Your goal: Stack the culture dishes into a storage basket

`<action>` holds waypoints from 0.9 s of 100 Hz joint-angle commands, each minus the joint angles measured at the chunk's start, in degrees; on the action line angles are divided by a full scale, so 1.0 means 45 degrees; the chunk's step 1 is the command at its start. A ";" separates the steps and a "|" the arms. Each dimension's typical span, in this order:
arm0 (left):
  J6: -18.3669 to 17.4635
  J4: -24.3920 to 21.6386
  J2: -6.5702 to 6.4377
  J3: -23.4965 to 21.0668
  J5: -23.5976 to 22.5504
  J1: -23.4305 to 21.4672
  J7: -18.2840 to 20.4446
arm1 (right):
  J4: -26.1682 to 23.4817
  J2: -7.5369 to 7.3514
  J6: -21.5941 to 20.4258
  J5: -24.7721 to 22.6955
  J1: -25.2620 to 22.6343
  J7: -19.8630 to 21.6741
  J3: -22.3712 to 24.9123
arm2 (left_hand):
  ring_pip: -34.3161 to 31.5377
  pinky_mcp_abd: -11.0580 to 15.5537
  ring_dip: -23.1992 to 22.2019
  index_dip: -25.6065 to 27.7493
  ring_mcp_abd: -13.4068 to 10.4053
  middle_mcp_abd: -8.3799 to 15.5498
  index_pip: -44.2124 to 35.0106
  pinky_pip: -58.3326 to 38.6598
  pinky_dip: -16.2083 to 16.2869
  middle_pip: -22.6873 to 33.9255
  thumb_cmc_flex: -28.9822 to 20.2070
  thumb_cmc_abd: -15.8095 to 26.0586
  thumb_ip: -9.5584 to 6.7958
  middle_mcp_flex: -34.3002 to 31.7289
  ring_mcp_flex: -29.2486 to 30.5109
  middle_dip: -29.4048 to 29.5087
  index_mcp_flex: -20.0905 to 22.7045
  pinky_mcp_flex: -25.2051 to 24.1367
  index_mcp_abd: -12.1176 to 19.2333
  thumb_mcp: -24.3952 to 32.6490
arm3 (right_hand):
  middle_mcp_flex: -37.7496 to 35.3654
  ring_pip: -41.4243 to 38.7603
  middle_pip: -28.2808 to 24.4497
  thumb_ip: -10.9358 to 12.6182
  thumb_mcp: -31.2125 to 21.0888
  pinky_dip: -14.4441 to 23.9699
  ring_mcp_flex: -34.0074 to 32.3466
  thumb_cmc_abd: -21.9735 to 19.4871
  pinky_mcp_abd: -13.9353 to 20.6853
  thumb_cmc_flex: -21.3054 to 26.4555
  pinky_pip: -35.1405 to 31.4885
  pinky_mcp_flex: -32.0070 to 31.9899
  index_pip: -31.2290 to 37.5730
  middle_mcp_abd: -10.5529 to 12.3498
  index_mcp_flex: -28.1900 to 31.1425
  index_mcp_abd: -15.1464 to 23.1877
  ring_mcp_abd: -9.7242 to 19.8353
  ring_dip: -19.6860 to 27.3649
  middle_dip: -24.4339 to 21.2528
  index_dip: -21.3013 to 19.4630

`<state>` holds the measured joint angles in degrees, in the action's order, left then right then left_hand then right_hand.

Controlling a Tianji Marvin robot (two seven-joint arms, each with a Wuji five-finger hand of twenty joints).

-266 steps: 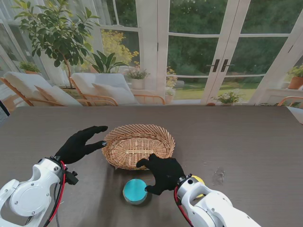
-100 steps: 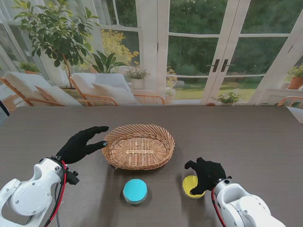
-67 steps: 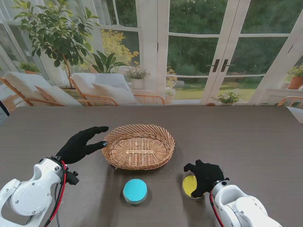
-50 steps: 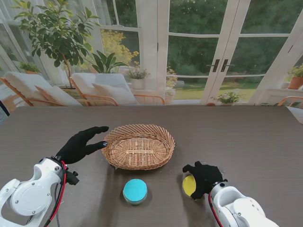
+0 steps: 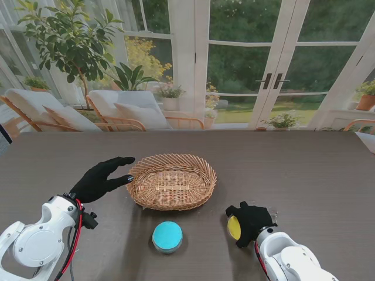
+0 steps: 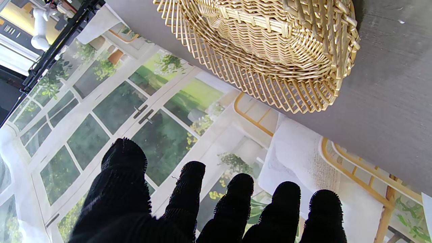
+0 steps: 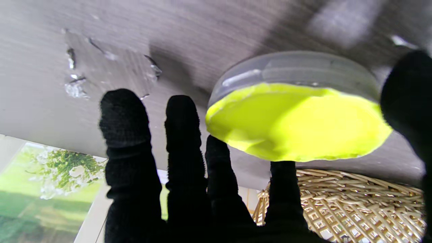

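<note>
From the stand I see only a yellow sliver in my right hand (image 5: 251, 221); its wrist view shows the whole yellow dish (image 7: 297, 121), clear-walled, gripped between fingers (image 7: 285, 189) and thumb, tilted off the table (image 5: 304, 170). My left hand (image 5: 99, 178) hovers spread beside the basket (image 5: 171, 181). The blue dish (image 5: 167, 236) sits nearer me.

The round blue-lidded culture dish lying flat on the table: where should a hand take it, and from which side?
Judging by its flat, low shape, grip the round blue-lidded culture dish at its rim, fingers on opposite sides, coming from above. It stands apart from the wicker basket, so its edge seems reachable.
</note>
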<state>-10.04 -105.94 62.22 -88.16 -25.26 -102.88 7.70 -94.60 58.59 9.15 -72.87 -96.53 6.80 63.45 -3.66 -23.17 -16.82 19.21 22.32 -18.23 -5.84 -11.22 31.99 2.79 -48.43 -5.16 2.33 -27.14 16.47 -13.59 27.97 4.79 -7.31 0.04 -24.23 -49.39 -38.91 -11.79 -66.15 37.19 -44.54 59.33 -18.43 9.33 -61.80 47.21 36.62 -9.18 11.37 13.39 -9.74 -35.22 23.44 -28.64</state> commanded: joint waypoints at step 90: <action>0.0034 -0.0001 0.0003 -0.0009 0.0013 -0.0028 0.0249 | 0.1303 0.0053 0.0238 0.0539 0.0412 -0.1274 -0.0659 | 0.0038 -0.0265 -0.0058 -0.0013 0.0125 0.0104 0.0018 0.0214 0.0117 -0.0014 -0.0428 0.0496 -0.0395 -0.0236 -0.0055 -0.0084 0.0205 0.0033 0.0105 -0.0218 | -0.4771 -0.0807 -0.1578 0.0497 -0.2256 0.0168 -0.4430 0.0269 -0.0078 0.2375 -0.2479 -0.1688 0.3896 0.0444 0.1966 0.0209 0.1374 -0.0136 0.0985 -0.0480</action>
<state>-10.00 -105.90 62.19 -88.14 -25.31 -102.82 7.76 -90.88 58.66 10.09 -70.36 -93.85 0.44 60.88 -3.66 -23.18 -16.82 19.21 22.37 -18.24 -5.84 -11.22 32.02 2.79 -48.43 -5.15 2.33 -27.14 16.48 -13.59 27.99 4.83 -7.31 0.04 -42.59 -51.34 -43.88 -15.57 -65.01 37.19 -61.58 62.20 -18.19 9.85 -70.21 47.21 49.35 -9.60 18.38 13.52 -6.25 -35.22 26.14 -30.15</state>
